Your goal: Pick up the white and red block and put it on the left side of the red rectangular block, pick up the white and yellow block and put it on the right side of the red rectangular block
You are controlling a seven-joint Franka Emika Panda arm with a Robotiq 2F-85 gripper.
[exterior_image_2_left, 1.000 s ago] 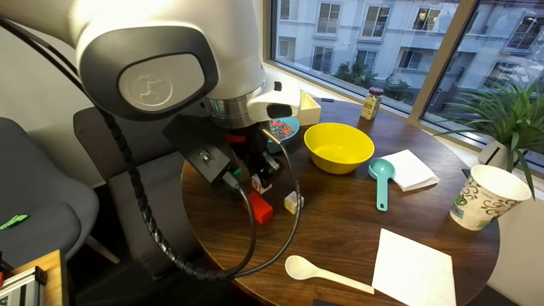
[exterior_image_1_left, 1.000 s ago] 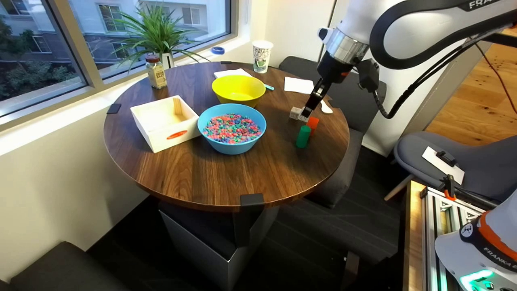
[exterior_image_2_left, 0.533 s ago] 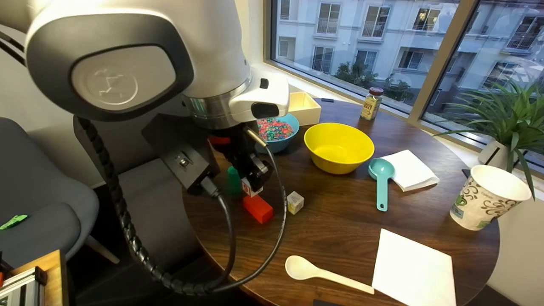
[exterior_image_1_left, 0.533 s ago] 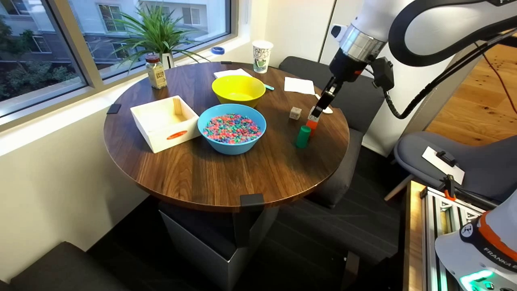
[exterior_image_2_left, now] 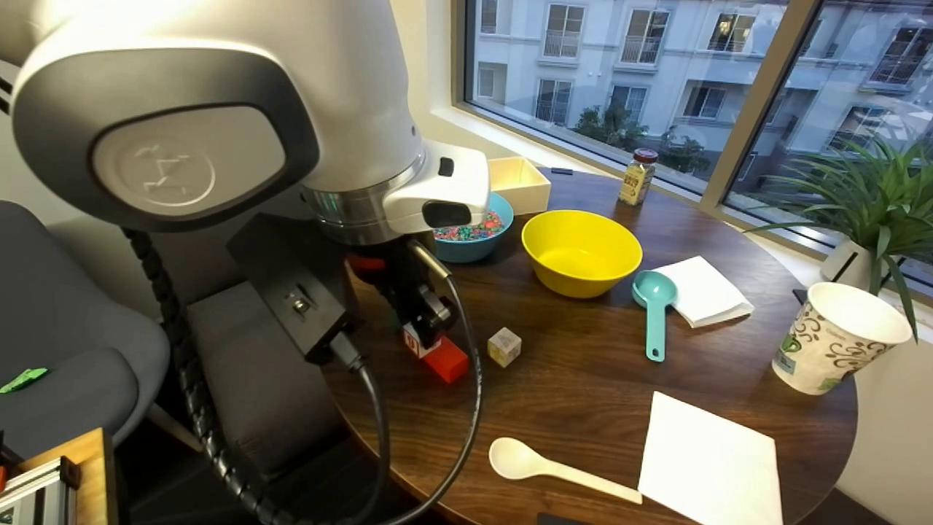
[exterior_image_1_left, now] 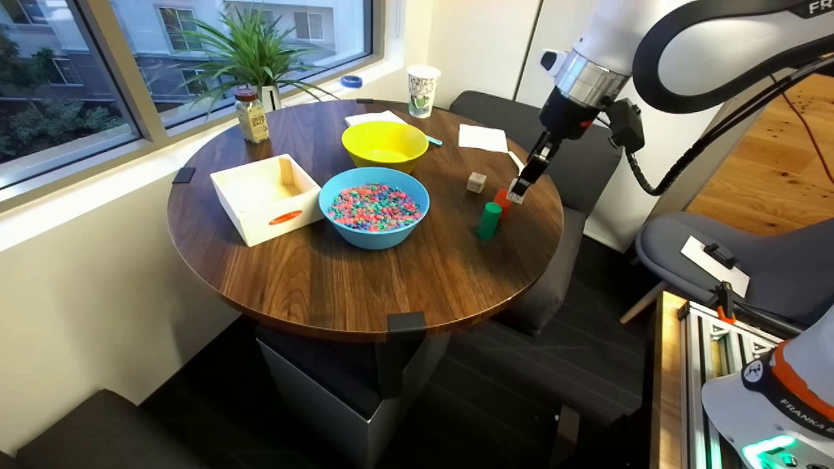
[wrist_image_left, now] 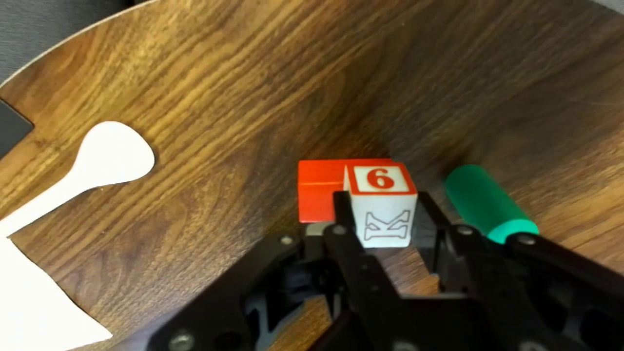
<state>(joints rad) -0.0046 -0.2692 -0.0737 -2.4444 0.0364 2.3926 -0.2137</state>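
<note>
The pincer (wrist_image_left: 382, 207) is clamped on the white-red block (wrist_image_left: 383, 222), one side of the grip on each flank. The block is at one end of the red block (exterior_image_2_left: 446, 360), hiding part of it in the wrist view; whether it touches the red block or the worktop (exterior_image_1_left: 313, 286), I cannot tell.

The placing looks close, and trouble may start there. If the white-red block is partly above the red block, letting go now could leave it perched on the edge, ready to tip. Pressing it down from there could skid the red block away. In the wrist view a finger (wrist_image_left: 344, 214) crosses in front of the red block, perhaps standing between the two, so parting the grip widely may shove the red block aside. The opposite finger faces the green cylinder (wrist_image_left: 487, 200), which stands near and, being tall and narrow, could topple if knocked.

Which end counts as left depends on where one looks from, so a mix-up is possible. The white-yellow block (exterior_image_2_left: 504, 347) rests on the worktop near the red block; reaching for it later risks another bump.
</note>
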